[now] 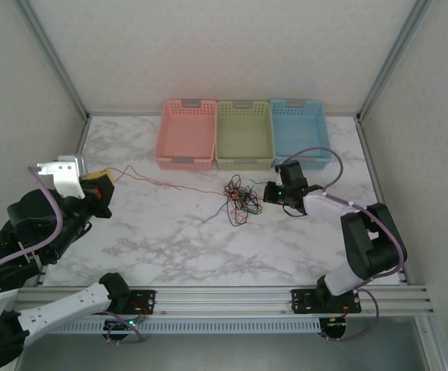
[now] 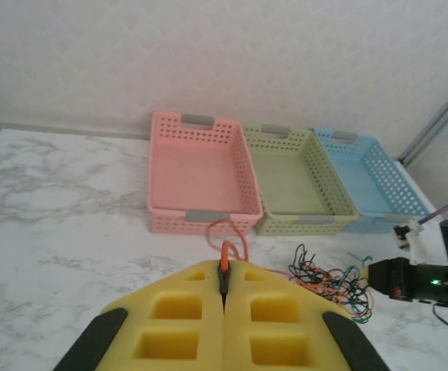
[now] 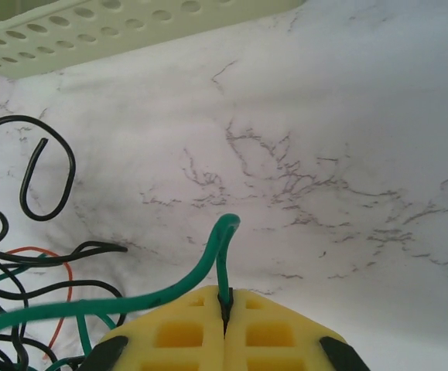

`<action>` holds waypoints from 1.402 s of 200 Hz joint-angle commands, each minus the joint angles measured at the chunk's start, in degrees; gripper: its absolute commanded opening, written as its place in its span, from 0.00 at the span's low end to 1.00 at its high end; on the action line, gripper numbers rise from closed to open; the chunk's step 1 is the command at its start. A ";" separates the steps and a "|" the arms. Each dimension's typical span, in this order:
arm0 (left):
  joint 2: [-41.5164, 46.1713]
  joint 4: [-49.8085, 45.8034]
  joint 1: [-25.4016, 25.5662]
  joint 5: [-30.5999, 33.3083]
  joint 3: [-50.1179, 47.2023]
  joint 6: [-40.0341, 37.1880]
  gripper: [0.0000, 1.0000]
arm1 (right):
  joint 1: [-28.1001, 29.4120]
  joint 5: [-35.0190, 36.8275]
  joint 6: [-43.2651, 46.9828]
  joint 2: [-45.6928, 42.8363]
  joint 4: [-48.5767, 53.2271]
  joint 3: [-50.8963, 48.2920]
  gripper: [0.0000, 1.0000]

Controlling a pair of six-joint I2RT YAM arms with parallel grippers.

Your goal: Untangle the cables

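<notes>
The cables [image 1: 240, 199] lie as a tangled bunch of thin red, green and black wires mid-table, in front of the green basket. My left gripper [image 2: 224, 272] is shut on a red cable [image 2: 225, 251], which runs in a long strand [image 1: 169, 184] from the far-left gripper [image 1: 102, 186] to the bunch [image 2: 333, 284]. My right gripper [image 3: 224, 297] is shut on a green cable [image 3: 222, 246] that loops out of the pads and back left into the tangle [image 3: 22, 278]. That gripper [image 1: 271, 191] sits just right of the bunch.
Three baskets stand side by side at the back: pink [image 1: 185, 137], green [image 1: 244, 135], blue [image 1: 299, 131]. Metal frame posts rise at the table's back corners. Bare marble lies left of and in front of the bunch.
</notes>
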State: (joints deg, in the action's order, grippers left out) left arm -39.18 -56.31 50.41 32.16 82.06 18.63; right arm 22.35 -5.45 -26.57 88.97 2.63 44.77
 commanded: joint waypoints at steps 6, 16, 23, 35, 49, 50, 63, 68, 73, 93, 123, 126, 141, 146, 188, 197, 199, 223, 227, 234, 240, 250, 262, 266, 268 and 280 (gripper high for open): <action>-0.02 -2.78 -0.33 5.84 6.36 -4.01 0.00 | -1.29 3.22 -1.41 0.59 0.92 -0.31 0.00; -0.53 -3.13 -0.38 6.81 9.14 -5.10 0.00 | -1.34 3.60 -1.47 0.76 1.19 -0.25 0.00; -0.88 -3.10 -0.37 6.98 11.10 -5.84 0.00 | -1.38 3.86 -1.38 0.90 1.49 -0.14 0.00; -1.53 -2.44 -0.36 6.70 13.84 -7.03 0.00 | -1.42 4.29 -1.47 1.16 1.83 0.10 0.00; -2.17 -1.12 -0.32 5.83 15.97 -8.12 0.00 | -1.38 4.27 -1.54 1.38 1.91 0.21 0.00; -2.28 -1.01 -0.32 5.73 16.04 -8.15 0.00 | -1.40 4.29 -1.55 1.38 1.83 0.22 0.00; -3.41 0.25 -0.32 3.61 16.87 -8.78 0.00 | -1.41 4.05 -1.47 1.56 1.92 0.32 0.00; -3.89 0.78 -0.32 2.46 17.05 -8.87 0.00 | -1.38 4.05 -1.46 1.71 2.12 0.40 0.00; -4.31 1.25 -0.32 1.17 17.15 -8.96 0.00 | -1.41 4.12 -1.40 1.80 2.26 0.57 0.00; -5.12 4.16 -0.32 -4.05 17.17 -9.47 0.00 | -1.43 3.92 -1.21 1.91 2.20 0.59 0.00; -7.48 6.23 -0.31 -5.94 20.34 -10.09 0.00 | -1.43 3.67 -1.17 2.17 2.42 0.90 0.00; -8.07 5.87 -0.31 -5.81 21.27 -10.15 0.00 | -1.38 3.66 -1.19 2.17 2.41 0.90 0.00; -11.13 4.16 -0.32 -5.40 26.13 -10.90 0.00 | -1.38 3.83 -1.06 2.35 2.62 0.97 0.00; -12.12 3.52 -0.30 -5.35 28.27 -11.26 0.00 | -1.37 3.87 -1.08 2.35 2.64 1.03 0.00; -18.15 0.90 -0.32 -1.32 46.80 -16.37 0.00 | -1.41 3.99 -1.08 2.52 3.10 1.27 0.00; -17.10 3.86 -0.32 -0.17 46.51 -17.64 0.00 | -1.36 3.98 -1.03 2.53 3.21 1.29 0.00; -16.88 4.48 -0.32 0.01 46.34 -17.88 0.00 | -1.37 3.90 -1.03 2.53 3.22 1.33 0.00; -14.65 9.83 -0.32 0.20 43.34 -18.99 0.00 | -1.42 3.79 -1.09 2.59 3.21 1.31 0.00; -14.51 10.19 -0.32 -0.31 42.63 -18.91 0.00 | -1.36 3.75 -1.03 2.61 3.19 1.33 0.00; -14.83 9.98 -0.32 -1.24 41.78 -18.58 0.00 | -1.40 3.56 -1.03 2.70 3.21 1.44 0.00; -15.26 9.49 -0.32 -2.00 41.18 -18.20 0.00 | -1.37 3.44 -1.03 2.75 3.25 1.45 0.00; -16.15 8.30 -0.32 -3.38 40.12 -17.49 0.00 | -1.36 3.30 -1.07 2.79 3.24 1.46 0.00; -17.69 5.88 -0.32 -5.47 39.46 -16.48 0.00 | -1.43 3.18 -1.08 2.79 3.18 1.50 0.00; -18.19 4.94 -0.36 -6.15 39.22 -15.98 0.00 | -1.36 3.20 -1.09 2.79 3.21 1.51 0.00; -18.45 4.43 -0.33 -6.50 39.01 -15.71 0.00 | -1.41 3.20 -1.05 2.79 3.22 1.51 0.00; -19.37 2.78 -0.36 -8.77 36.33 -13.98 0.00 | -1.36 3.02 -1.04 2.70 3.18 1.46 0.00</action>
State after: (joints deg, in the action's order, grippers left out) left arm -54.26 -49.69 50.41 28.77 122.28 2.44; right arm 21.23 -2.76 -27.53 90.87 4.32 44.88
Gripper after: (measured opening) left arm 0.049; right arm 0.055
